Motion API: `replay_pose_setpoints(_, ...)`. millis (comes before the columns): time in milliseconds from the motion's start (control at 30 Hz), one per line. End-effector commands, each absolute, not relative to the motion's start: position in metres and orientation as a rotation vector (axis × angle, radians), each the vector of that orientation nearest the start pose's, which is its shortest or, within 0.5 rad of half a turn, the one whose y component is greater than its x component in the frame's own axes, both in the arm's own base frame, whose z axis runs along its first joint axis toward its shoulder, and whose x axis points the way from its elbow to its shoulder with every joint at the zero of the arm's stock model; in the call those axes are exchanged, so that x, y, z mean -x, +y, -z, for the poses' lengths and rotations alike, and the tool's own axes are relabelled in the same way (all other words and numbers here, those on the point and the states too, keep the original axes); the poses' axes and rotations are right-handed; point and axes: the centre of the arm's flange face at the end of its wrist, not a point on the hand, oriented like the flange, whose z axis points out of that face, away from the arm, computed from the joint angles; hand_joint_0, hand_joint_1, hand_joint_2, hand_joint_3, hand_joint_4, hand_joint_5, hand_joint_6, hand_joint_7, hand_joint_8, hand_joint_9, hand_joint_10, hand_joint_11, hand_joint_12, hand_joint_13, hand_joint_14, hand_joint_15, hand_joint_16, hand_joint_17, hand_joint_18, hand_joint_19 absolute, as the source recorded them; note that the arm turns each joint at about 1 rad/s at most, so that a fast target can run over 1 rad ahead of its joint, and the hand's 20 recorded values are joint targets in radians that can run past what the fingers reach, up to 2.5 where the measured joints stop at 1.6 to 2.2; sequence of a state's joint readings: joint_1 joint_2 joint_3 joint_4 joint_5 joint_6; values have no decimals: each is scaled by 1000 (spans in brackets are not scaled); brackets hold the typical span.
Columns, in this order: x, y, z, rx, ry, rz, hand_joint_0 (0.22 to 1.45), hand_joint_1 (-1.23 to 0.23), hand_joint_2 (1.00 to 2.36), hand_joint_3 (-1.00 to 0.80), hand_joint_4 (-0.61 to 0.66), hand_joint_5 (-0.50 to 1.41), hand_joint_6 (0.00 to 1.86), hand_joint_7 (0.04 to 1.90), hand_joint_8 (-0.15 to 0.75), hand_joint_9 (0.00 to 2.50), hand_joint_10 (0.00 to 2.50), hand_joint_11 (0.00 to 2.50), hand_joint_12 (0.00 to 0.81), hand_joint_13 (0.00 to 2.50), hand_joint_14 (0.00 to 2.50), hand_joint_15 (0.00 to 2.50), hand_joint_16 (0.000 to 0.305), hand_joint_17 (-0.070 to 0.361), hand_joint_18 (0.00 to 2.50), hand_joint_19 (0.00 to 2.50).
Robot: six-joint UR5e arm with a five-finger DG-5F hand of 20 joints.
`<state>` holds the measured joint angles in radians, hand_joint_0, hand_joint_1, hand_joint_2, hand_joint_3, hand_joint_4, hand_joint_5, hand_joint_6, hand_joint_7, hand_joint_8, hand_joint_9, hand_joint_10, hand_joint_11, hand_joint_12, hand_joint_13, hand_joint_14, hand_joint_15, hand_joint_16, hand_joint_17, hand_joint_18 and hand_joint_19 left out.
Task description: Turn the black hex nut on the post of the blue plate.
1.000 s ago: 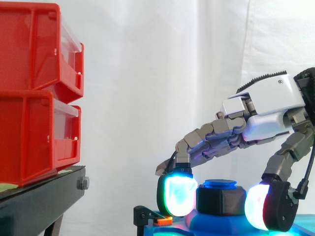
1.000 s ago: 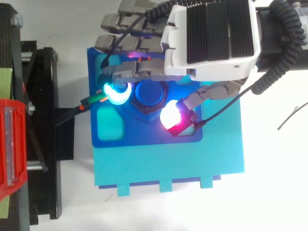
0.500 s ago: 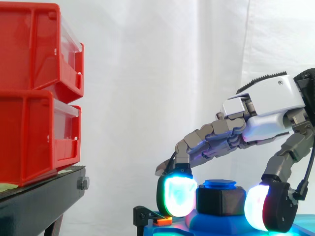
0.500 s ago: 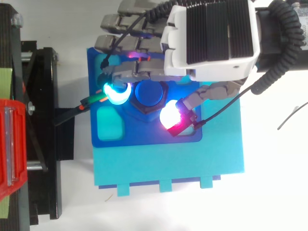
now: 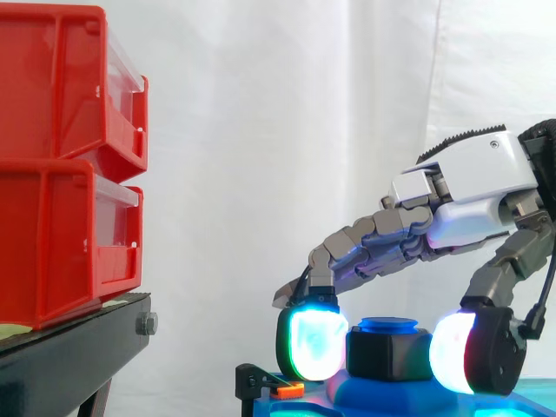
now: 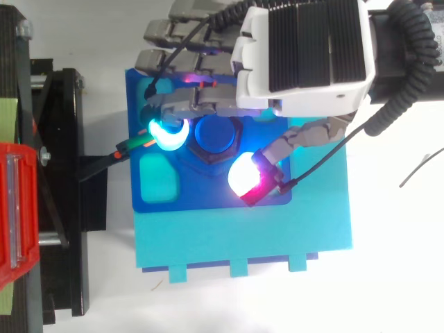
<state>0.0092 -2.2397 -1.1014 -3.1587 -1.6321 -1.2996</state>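
The black hex nut [image 5: 391, 354] sits on the blue post [image 6: 216, 134], which rises from the blue plate [image 6: 208, 198]. My hand [image 5: 469, 187] reaches in from the right, its palm [image 6: 305, 55] above the plate's far side. One finger and the thumb curl down around the nut. A cyan-glowing fingertip [image 5: 313, 343] presses the nut's left face. The thumb's white and red pad [image 6: 244, 177] stands a little off the nut's opposite corner, so the nut isn't pinched between them. The other fingers reach out nearly straight over the plate's far edge.
Two stacked red bins [image 5: 61, 156] stand on a black stand [image 5: 69, 356] at the left. A cyan base [image 6: 243, 236] lies under the blue plate. A small black bracket with an orange and green tip [image 6: 132, 144] touches the plate's left edge.
The thumb's pad has swung a little around the nut, toward the plate's near edge in the top view and leftward in the side view. The fingers and nut look unchanged.
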Motion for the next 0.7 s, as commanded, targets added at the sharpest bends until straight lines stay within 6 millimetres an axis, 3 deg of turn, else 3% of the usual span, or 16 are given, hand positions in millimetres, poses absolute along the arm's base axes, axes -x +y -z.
replay_pose_setpoints(0, -726, -119, -300, -189, 1775, -259, 407, -685, 1000, -500, 226, -240, 502, 987, 273, 143, 0, 3, 412, 82, 0, 6, 64, 144, 38, 119)
replay_pose_setpoints(300, -736, -118, -334, -252, 1726, -306, 377, -573, 1000, -500, 191, -263, 502, 860, 274, 85, 0, 0, 431, 46, 0, 0, 69, 156, 0, 125)
replay_pose_setpoints(467, -744, -119, -370, -290, 1674, -338, 379, -539, 1000, -500, 187, -264, 502, 855, 274, 72, 0, 0, 430, 35, 1, 0, 69, 156, 0, 120)
replay_pose_setpoints(667, -729, -122, -401, -333, 1774, -344, 383, -510, 1000, -500, 189, -264, 502, 856, 275, 73, 0, 0, 430, 32, 0, 0, 69, 155, 0, 127)
